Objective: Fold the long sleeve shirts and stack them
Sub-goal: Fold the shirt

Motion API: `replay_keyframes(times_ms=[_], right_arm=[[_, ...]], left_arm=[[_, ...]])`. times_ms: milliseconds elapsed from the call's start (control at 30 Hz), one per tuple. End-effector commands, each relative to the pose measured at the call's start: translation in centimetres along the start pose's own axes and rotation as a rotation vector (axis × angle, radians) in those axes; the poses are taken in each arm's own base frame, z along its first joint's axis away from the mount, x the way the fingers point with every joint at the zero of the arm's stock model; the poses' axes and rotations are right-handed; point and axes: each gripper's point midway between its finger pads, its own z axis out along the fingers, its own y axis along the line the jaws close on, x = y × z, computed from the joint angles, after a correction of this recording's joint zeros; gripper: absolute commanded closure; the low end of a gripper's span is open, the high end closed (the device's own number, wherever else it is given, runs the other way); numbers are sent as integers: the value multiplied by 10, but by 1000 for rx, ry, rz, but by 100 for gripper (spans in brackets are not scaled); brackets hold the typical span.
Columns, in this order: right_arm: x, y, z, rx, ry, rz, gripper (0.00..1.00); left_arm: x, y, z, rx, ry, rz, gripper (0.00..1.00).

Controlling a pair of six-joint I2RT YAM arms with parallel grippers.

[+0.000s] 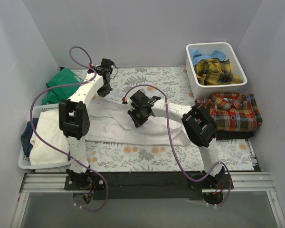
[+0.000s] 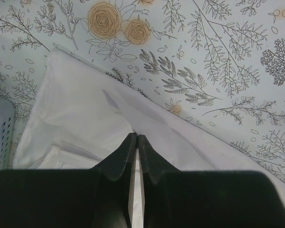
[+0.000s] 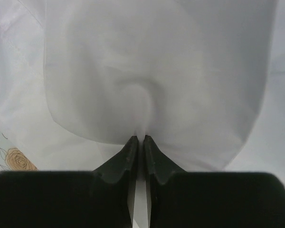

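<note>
Left gripper (image 2: 135, 137) was pinched shut on a fold of the white shirt (image 1: 109, 130). Right gripper (image 3: 139, 138) was the same, clamping bunched cloth mid-shirt. The shirt lay spread across the floral table cover (image 1: 147, 154) (red plaid shirt (image 1: 235, 111) folded at right, yellow plaid shirt (image 1: 216, 71) in the bin (image 1: 213, 91)).

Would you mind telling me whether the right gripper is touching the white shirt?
Touching. The right wrist view shows the right gripper shut, its fingers pinching the white shirt, which puckers at their tips.
</note>
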Motion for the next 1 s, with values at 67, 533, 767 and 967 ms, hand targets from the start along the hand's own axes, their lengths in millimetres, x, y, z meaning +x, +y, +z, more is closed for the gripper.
replay_keyframes(times_ms=[67, 533, 767, 967], right_arm=[[-3, -2, -11, 25, -8, -7, 86], [-4, 14, -65, 21, -84, -61, 86], [31, 39, -65, -73, -1, -149, 92], [56, 45, -56, -119, 57, -150, 91]], left_arm=[[-13, 4, -21, 26, -37, -8, 96], [-31, 23, -68, 18, -78, -22, 100], [-23, 51, -79, -74, -76, -13, 100], [-12, 85, -70, -262, -76, 17, 99]])
